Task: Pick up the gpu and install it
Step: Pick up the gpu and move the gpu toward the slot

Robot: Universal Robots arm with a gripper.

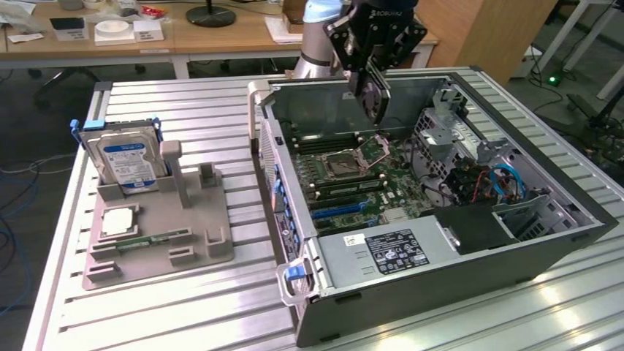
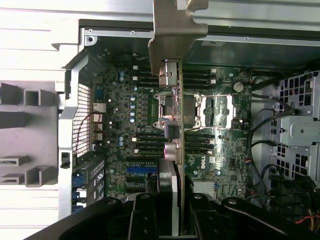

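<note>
Open metal computer case (image 1: 458, 289) holding green motherboard (image 1: 351, 183), thin flat dark gpu (image 1: 375, 102) with silvery bracket above it, pinched edge-on by gripper (image 1: 370, 77)

Case (image 1: 410, 292) sits on table (image 1: 146, 307), toward the exterior view's right, with motherboard (image 1: 351, 183) flat inside. gpu (image 1: 375, 106) hangs edge-down in gripper (image 1: 369, 79) above motherboard. Holder (image 1: 185, 219) just beside case on the exterior view's left: 1 hard drive (image 1: 122, 157) stands in it, memory stick (image 1: 151, 239) lies nearer the camera.

Robotics lab, test station.
Slatted metal bench (image 1: 175, 307) carries an opened computer case (image 1: 419, 285) and a grey parts fixture (image 1: 156, 248); robot arm (image 1: 317, 44) behind; wooden desks (image 1: 224, 40) and loose floor cables (image 1: 14, 172) around.
</note>
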